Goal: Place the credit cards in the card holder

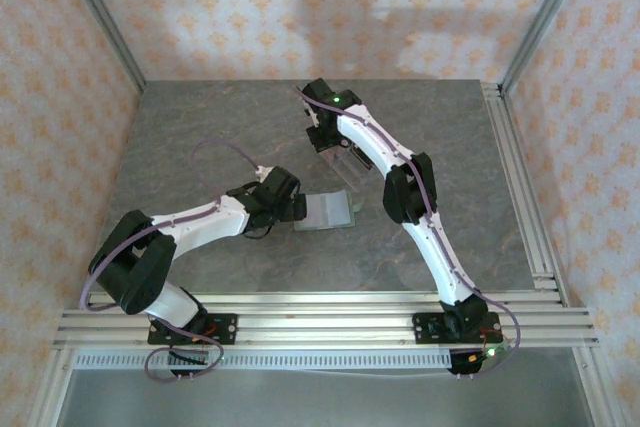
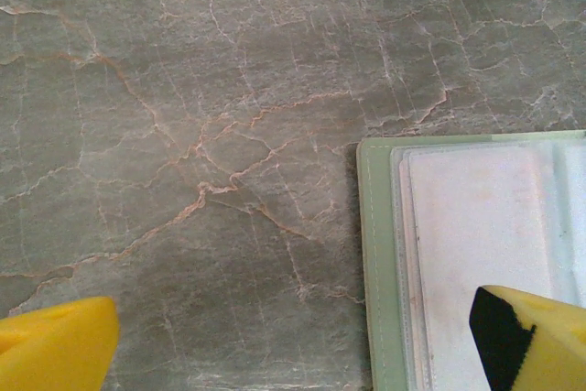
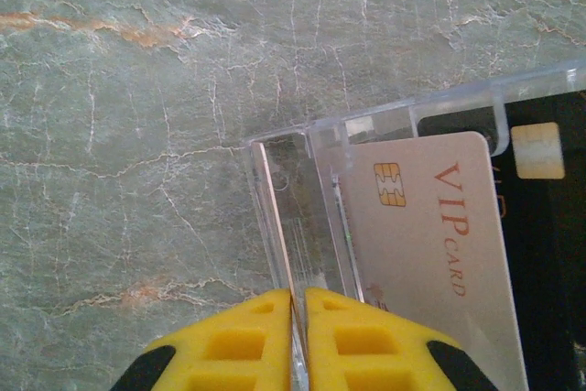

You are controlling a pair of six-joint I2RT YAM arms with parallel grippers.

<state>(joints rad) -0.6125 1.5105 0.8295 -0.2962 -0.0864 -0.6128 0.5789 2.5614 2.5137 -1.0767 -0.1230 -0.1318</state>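
The card holder point(image 1: 328, 212) lies open mid-frame in the top view, just beside the left claw point(image 1: 298, 212). The right claw point(image 1: 330, 145) is at the clear stand point(image 1: 345, 169) above it.

Left wrist view: that claw is spread wide and holds nothing (holder at lower right).

Right wrist view: the fingers are around one credit card's edge but not yet gripping it, a detail the far-off top view can't show. Best to lift it straight up and slowly.

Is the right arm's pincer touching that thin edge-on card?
Not yet. The right wrist view shows the right gripper around the edge-on credit card, with a small gap still.
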